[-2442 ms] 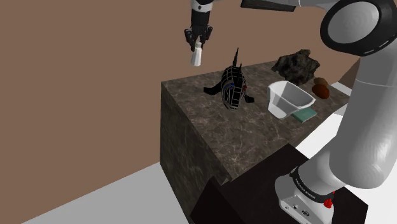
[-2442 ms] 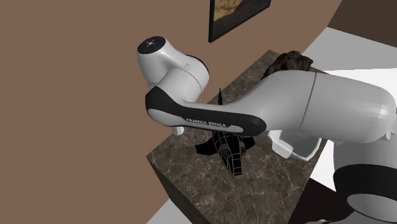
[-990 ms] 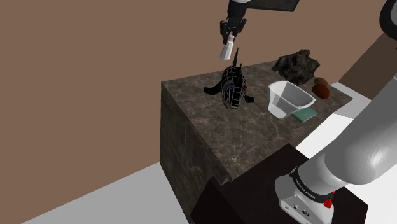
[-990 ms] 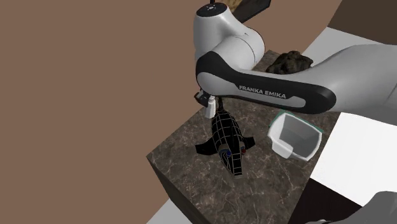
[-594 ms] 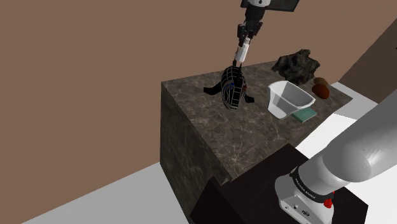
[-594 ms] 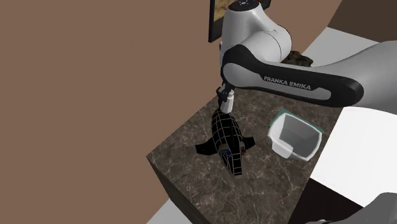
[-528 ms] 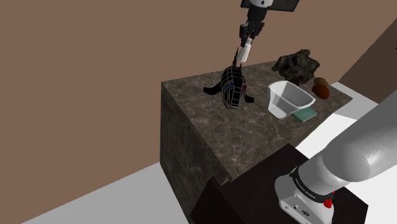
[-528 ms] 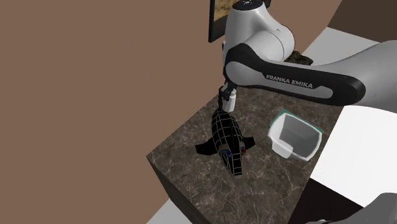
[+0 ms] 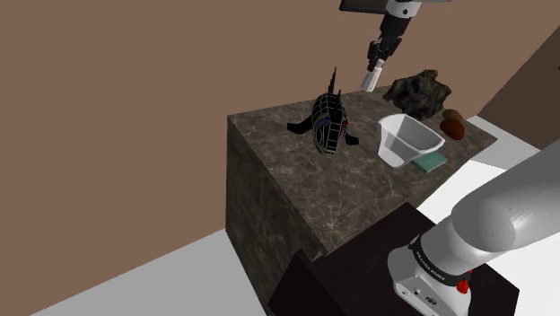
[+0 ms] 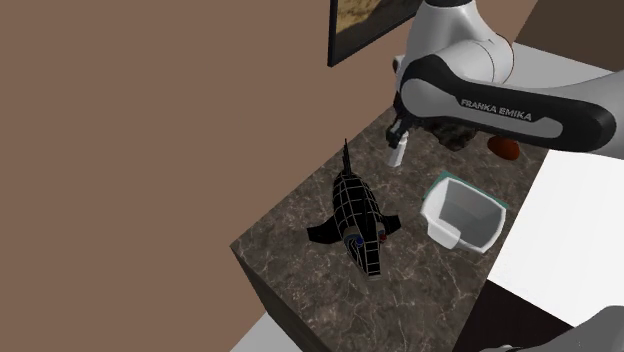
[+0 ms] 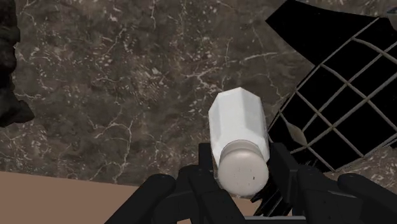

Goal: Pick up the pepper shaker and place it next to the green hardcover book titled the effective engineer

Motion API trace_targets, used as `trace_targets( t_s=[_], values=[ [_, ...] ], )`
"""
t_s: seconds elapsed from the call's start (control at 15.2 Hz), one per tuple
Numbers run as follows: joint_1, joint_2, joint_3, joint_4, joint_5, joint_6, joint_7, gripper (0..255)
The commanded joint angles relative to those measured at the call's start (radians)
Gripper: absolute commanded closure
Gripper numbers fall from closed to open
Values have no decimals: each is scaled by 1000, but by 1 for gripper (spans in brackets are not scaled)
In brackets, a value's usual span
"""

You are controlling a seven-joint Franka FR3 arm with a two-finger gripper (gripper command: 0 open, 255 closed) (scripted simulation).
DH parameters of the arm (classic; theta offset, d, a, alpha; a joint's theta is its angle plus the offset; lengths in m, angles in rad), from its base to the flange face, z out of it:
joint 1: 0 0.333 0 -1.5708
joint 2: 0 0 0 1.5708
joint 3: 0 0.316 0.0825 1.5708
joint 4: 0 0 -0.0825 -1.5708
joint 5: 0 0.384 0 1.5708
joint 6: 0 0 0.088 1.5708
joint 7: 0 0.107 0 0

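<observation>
White faceted pepper shaker [image 11: 236, 127] is clenched between the black tool's [image 11: 242, 170] narrowly parted fingers [image 11: 280, 173], held tilted above the dark marbled tabletop [image 9: 296, 188] near the black gridded fish figure [image 9: 329, 122].

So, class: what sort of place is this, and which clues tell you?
Probably a room in a house, perhaps a kitchen: a marbled counter, a framed picture on the brown wall, a white tub.

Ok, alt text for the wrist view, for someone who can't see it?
The black gripper clasps a white pepper shaker over a dark marbled countertop. A black figure with a white grid lies to one side of it, a dark rock at the other.
</observation>
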Motion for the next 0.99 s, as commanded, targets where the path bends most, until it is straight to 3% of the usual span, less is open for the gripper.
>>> trace_targets(
  t_s=[0.0,0.92],
  values=[
    [-22,-15,-25,-13,0,4,-48,255],
    [-173,12,-211,15,31,29,-394,255]
  ],
)
